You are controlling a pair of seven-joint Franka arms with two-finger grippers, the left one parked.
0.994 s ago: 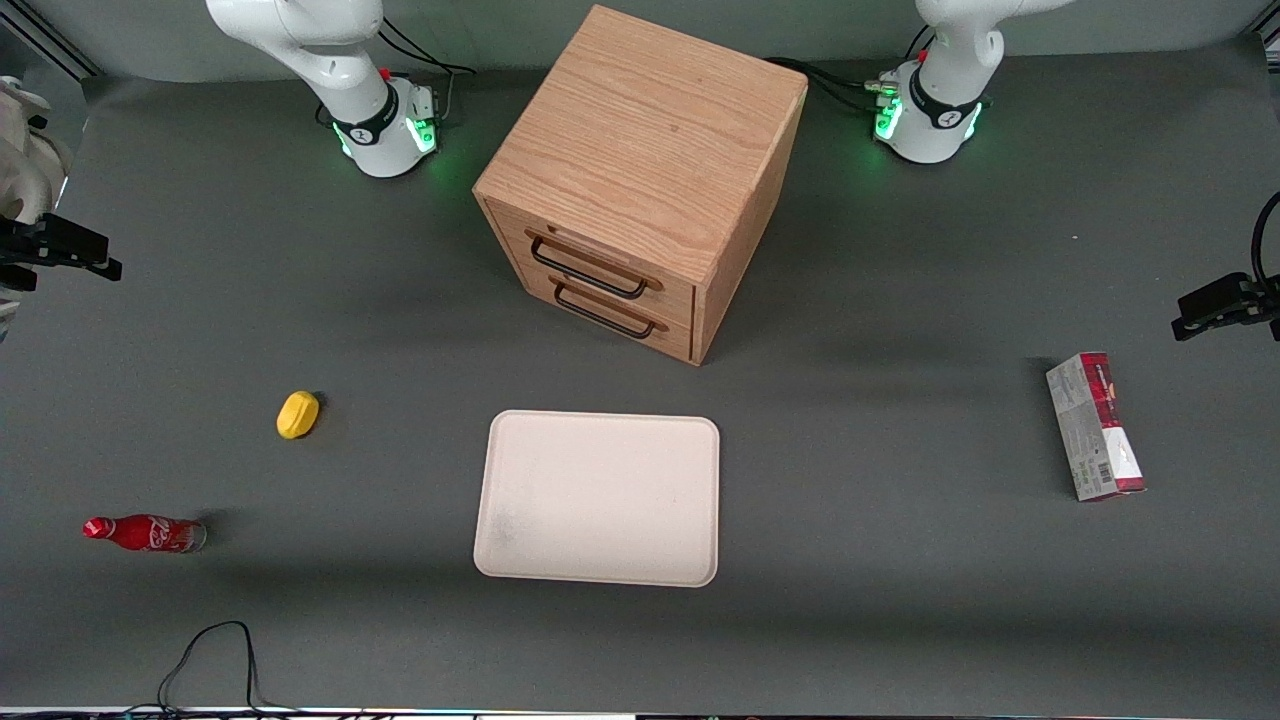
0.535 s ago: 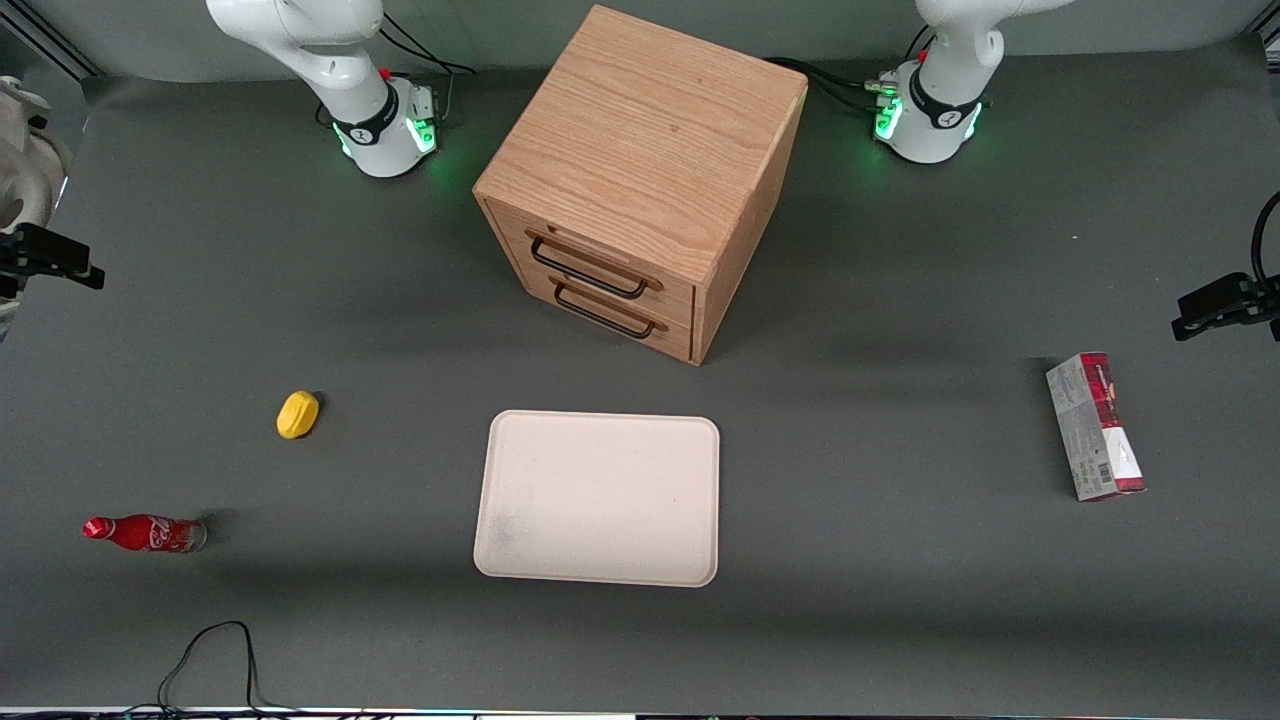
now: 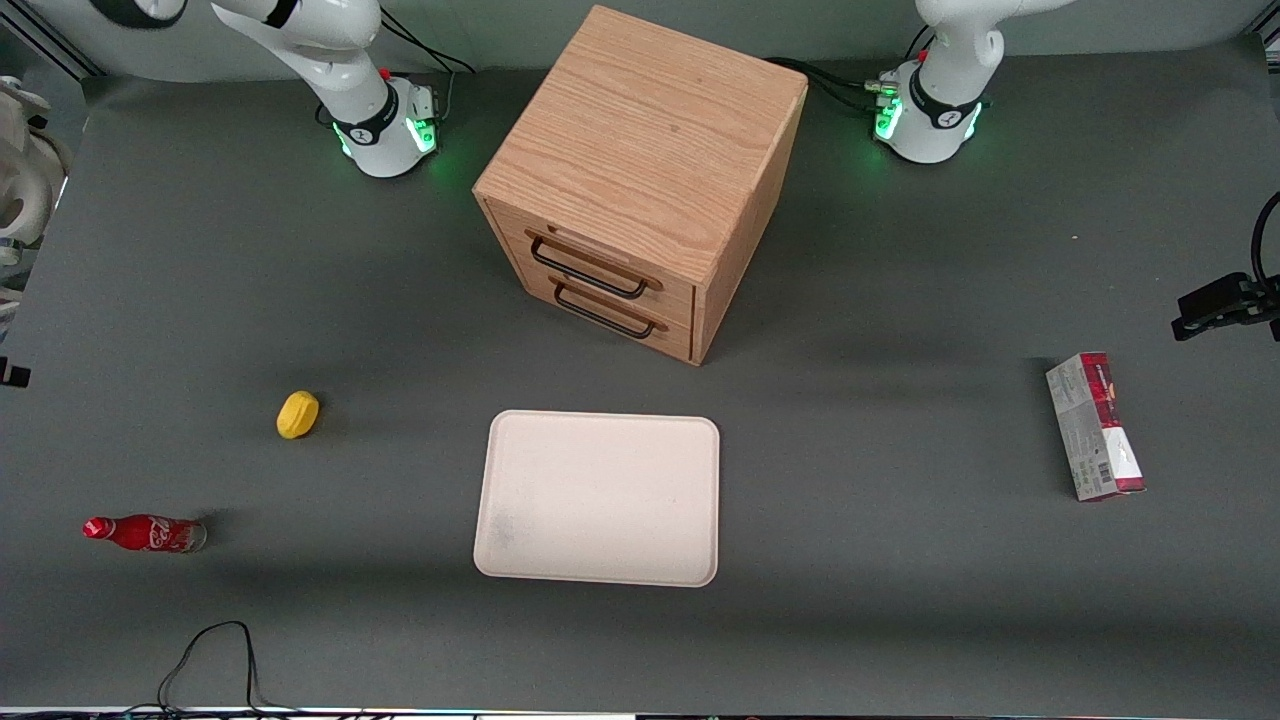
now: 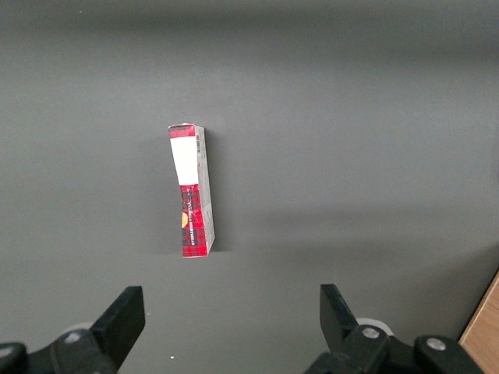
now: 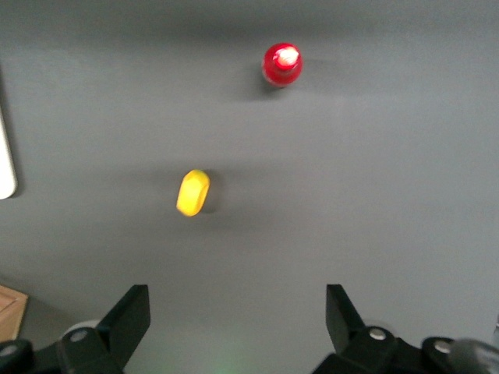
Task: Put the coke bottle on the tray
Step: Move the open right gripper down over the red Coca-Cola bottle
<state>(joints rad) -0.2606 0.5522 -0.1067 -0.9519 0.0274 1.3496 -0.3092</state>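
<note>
Bottle: the coke bottle (image 3: 144, 533) stands on the counter (image 3: 900, 620) at the working arm's end, nearer the front camera than the yellow lump (image 3: 298, 414) and well apart from the tray (image 3: 598, 497). The wrist camera looks down on its red cap (image 5: 281, 64).
Yellow lump: it lies between the bottle and the arm's base, a likely thing to brush on the way in.
Tray: bare, faintly smudged, in front of the drawer cabinet (image 3: 640, 180).
Jaws: the gripper (image 5: 238, 331) hangs high over the counter above the lump, wide open, holding nothing and touching nothing.
Risk, tipping: the bottle is slim and upright, so a finger (image 5: 125, 323) landing off-centre would probably knock it over and set it rolling.
Risk, grip: a pinch on the narrow neck may let it swing or slip during the long carry.
Risk, set-down: released tilted or above the tray's rim, it could topple and roll off.
Carton: the red and grey carton (image 3: 1095, 426) lies toward the parked arm's end, out of the way.
</note>
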